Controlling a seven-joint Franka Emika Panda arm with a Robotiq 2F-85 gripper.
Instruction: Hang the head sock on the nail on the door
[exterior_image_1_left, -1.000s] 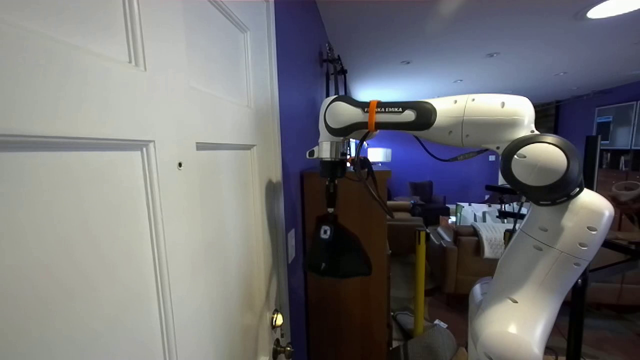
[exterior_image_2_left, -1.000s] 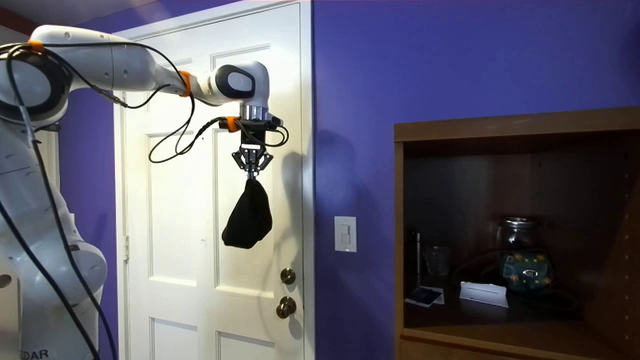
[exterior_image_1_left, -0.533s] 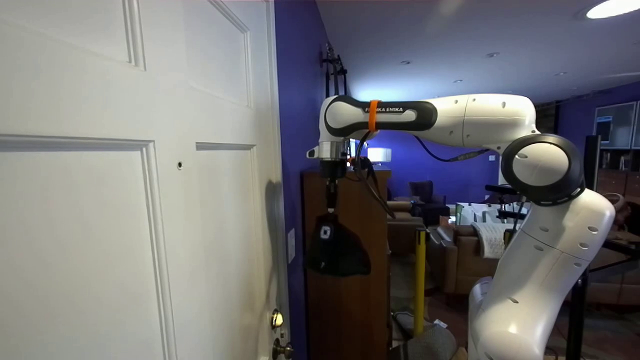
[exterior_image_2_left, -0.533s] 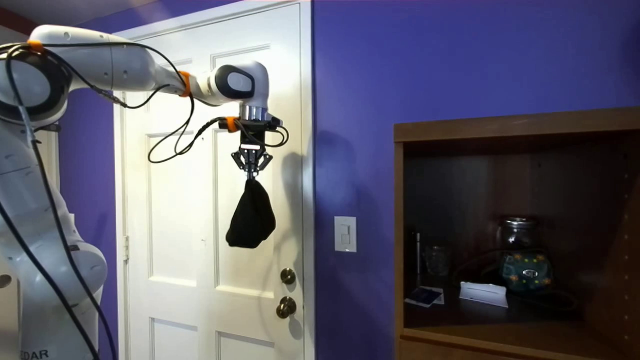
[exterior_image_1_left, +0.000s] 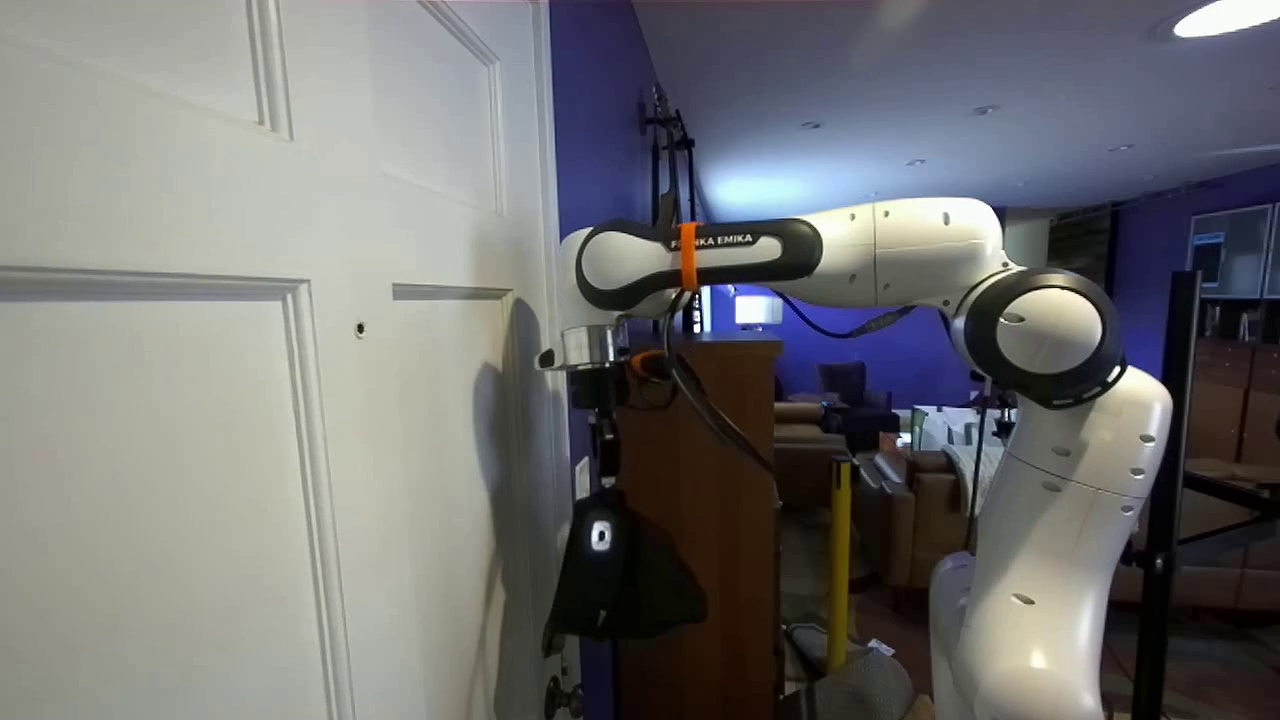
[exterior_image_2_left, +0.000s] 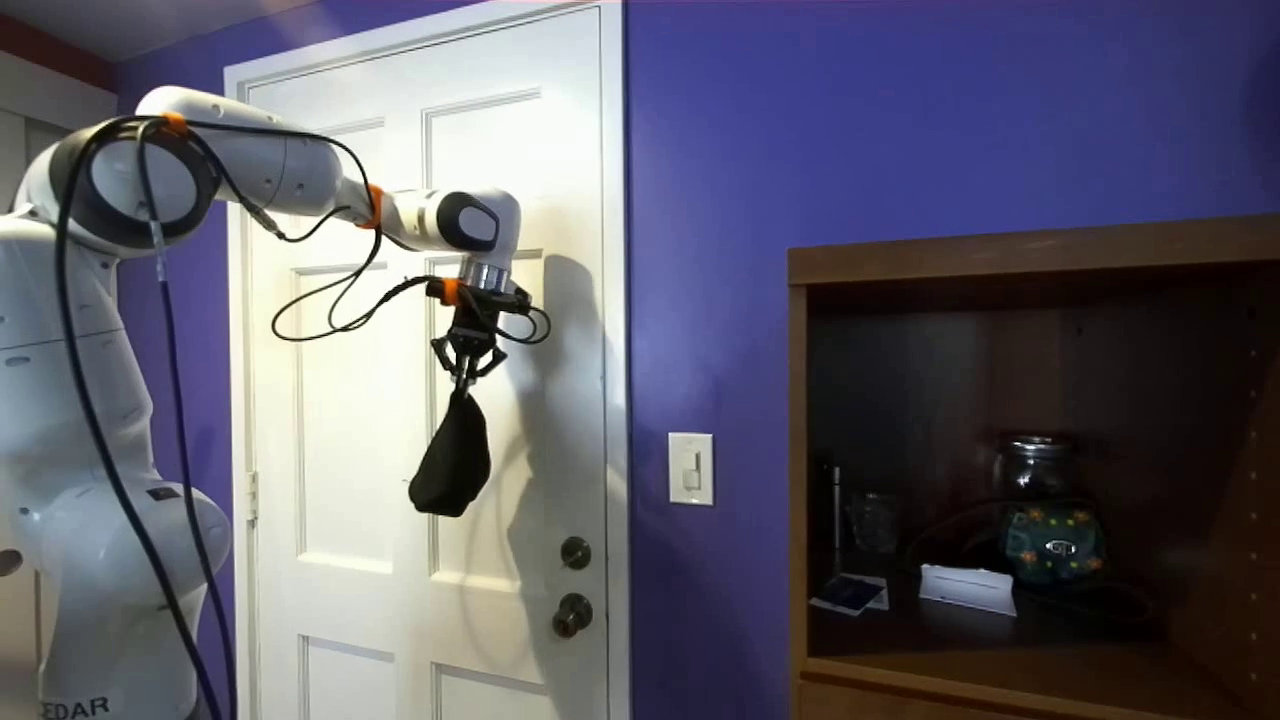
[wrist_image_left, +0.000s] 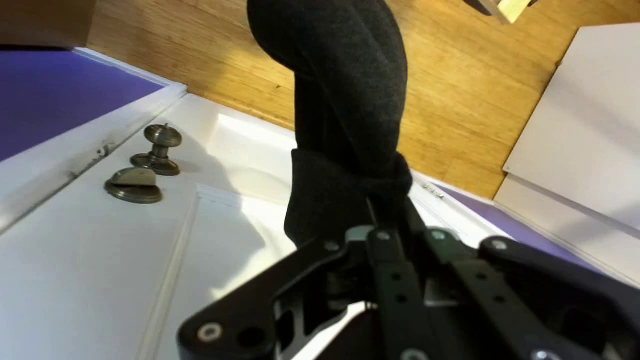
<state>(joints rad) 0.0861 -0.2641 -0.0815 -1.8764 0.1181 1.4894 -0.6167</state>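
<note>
1. My Robotiq gripper (exterior_image_2_left: 464, 381) pinches the narrow end of a black head sock (exterior_image_2_left: 452, 462) before a white paneled door (exterior_image_2_left: 350, 430), fingers pressed together on the fabric.

2. The sock hangs limp beneath my fingertips, flaring wider toward its lower end, a white patch (exterior_image_1_left: 601, 536) on its upper half. Whether it touches the door, I cannot tell.

3. What may be the nail (exterior_image_1_left: 361, 329) shows as a tiny dark dot on the door's middle stile, between raised panels and well apart from the sock in an exterior view; it is too small for me to be sure.

4. An orange strap (exterior_image_1_left: 688, 257) rings my white Franka Emika arm (exterior_image_1_left: 920, 250), which reaches toward the door above the gripper.

5. In the wrist view, a brass doorknob (wrist_image_left: 159, 147) and a deadbolt thumb-turn (wrist_image_left: 133, 185) stand left of the sock, with wooden floor (wrist_image_left: 230, 65) beyond.

6. A light switch (exterior_image_2_left: 690, 467) is set in the purple wall (exterior_image_2_left: 900, 120) between the door and a brown wooden cabinet (exterior_image_2_left: 1030, 243), where a glass jar (exterior_image_2_left: 1037, 460) and a flower-patterned purse (exterior_image_2_left: 1058, 545) share a shelf.
</note>
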